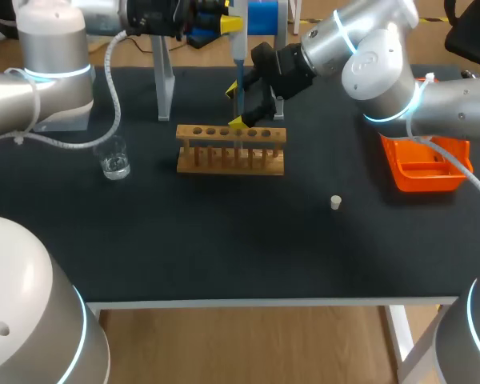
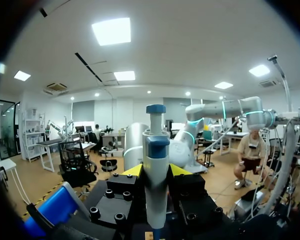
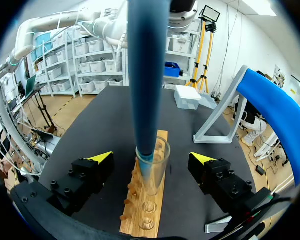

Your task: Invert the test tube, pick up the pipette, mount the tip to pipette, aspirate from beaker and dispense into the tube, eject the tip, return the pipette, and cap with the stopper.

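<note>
— Over the rack (image 1: 230, 164), pipette (image 2: 156, 170) status?
— Left jaws clamped on its body; its blue tip (image 3: 146, 75) is inside the test tube (image 3: 163, 165), which stands in the rack. Right jaws apart, flanking the tube, not touching.
— Others?
— Beaker (image 1: 114, 158) at rack's 9 o'clock; stopper (image 1: 334, 202) at 4 o'clock.

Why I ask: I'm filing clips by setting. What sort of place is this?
Probably a robotics lab rigged as a chemistry bench: a wooden test tube rack, a glass beaker and a pipette with its tip in a test tube, on a black table.
</note>
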Robot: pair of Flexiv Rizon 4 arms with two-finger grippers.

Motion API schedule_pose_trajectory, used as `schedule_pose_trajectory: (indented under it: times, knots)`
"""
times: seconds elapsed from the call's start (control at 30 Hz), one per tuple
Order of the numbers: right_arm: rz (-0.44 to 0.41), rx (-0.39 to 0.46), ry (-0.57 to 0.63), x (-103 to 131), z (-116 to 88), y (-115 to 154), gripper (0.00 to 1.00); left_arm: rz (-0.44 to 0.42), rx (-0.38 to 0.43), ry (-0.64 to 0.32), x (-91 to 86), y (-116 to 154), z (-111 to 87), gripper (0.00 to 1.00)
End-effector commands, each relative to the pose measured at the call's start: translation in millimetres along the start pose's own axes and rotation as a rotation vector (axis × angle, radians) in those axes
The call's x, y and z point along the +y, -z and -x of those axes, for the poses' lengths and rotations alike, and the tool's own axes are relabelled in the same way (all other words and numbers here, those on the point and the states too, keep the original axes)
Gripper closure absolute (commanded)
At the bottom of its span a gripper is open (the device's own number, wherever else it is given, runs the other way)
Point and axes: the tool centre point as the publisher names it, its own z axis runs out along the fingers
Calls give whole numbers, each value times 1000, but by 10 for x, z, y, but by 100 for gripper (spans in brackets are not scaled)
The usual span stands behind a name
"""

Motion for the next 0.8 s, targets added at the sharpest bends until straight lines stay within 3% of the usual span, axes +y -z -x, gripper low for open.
schedule_pose_trajectory:
  times: [0.03, 0.8]
  knots:
    - [-4, 1, -1, 6, -3, 9, 0, -4, 0, 0, 19, -15, 3, 100]
    - [-4, 1, -1, 6, -3, 9, 0, -1, 1, 10, 67, -30, 21, 100]
